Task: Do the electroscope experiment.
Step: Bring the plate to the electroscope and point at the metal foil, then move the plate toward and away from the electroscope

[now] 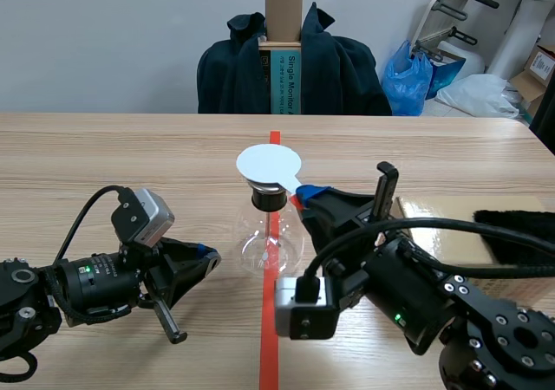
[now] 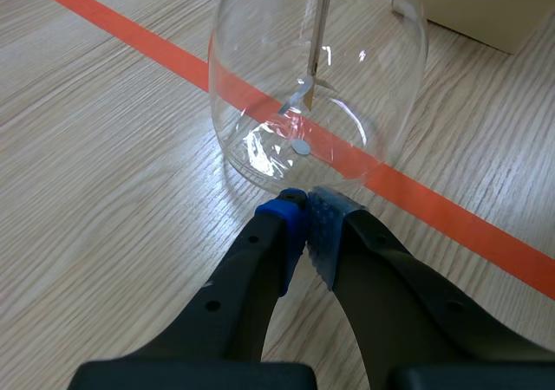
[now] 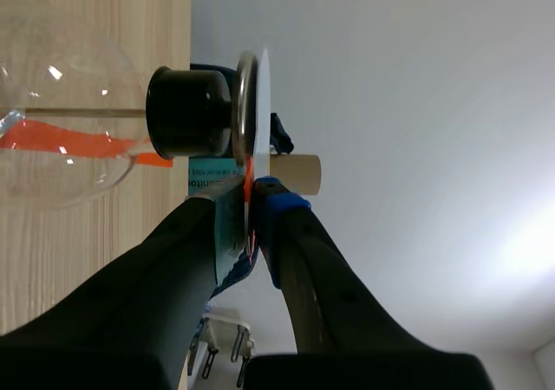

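The right claw (image 3: 251, 201) pinches the handle tab of the electroscope's white disc (image 1: 269, 163), probably to handle it. The left claw (image 2: 305, 212), clenched empty, seems to steady the glass flask (image 2: 321, 78).

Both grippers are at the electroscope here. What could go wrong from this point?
1. The right gripper seems to pinch the handle tab of the white disc; a sideways pull might tip the glass flask or loosen its black stopper.
2. The left gripper, shut, sits at the flask's base; a forward nudge could slide the flask or jolt the thin rod inside.
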